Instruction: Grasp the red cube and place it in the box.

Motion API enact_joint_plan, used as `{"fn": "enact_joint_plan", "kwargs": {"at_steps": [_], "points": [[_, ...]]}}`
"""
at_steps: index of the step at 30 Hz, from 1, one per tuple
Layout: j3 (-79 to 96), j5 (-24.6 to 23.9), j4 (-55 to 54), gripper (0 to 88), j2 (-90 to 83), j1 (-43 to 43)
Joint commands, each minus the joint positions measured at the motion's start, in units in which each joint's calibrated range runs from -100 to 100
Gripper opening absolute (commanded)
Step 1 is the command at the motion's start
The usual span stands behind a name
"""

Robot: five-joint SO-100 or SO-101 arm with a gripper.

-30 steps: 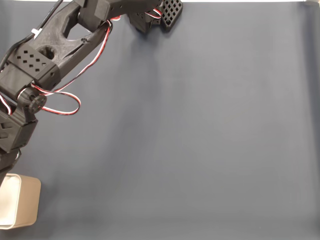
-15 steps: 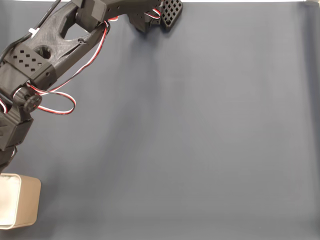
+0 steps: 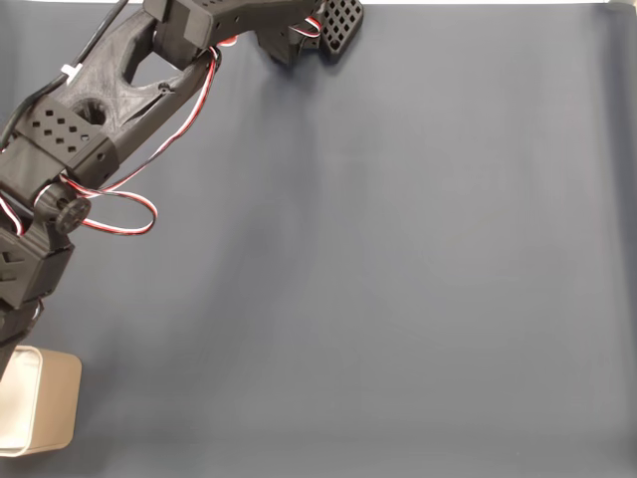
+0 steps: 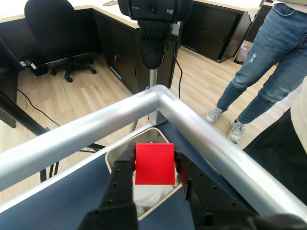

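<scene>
While I watch the wrist view, my jaws [image 4: 154, 165] are clenched on the red cube [image 4: 154, 164], held above the box [image 4: 114, 155] beyond it. Compared with a moment ago, the arm's elbow has dipped back slightly toward the box [image 3: 40, 410] at the desk [image 3: 398, 299] corner. I judge release is near; metal rails [image 4: 201, 134] crowd close.

Setting: office or lab room. Wrist view shows wood-look floor [image 4: 96, 91], black swivel chair [image 4: 53, 28], dark desks with pale tops [image 4: 115, 28], a webcam on a stand [image 4: 154, 19], a standing person's legs [image 4: 259, 62].
</scene>
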Motion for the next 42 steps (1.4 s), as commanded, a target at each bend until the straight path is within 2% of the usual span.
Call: {"fn": "enact_joint_plan", "kwargs": {"at_steps": [1,17,18,25,28,33,42], "points": [[-3.58,0.68,-1.88,0.0,-0.58,-0.98],[-3.86,0.78,-2.45,0.0,0.12,-1.55],[-3.86,0.78,-2.45,1.6,0.12,-1.55],[-3.86,0.49,-3.02,28.9,0.12,-1.55],[-3.86,0.68,-3.52,35.0,0.12,-1.55],[-3.86,0.78,-3.93,39.9,0.12,-1.55],[-3.86,0.49,-4.75,40.1,0.03,-1.62]]}}
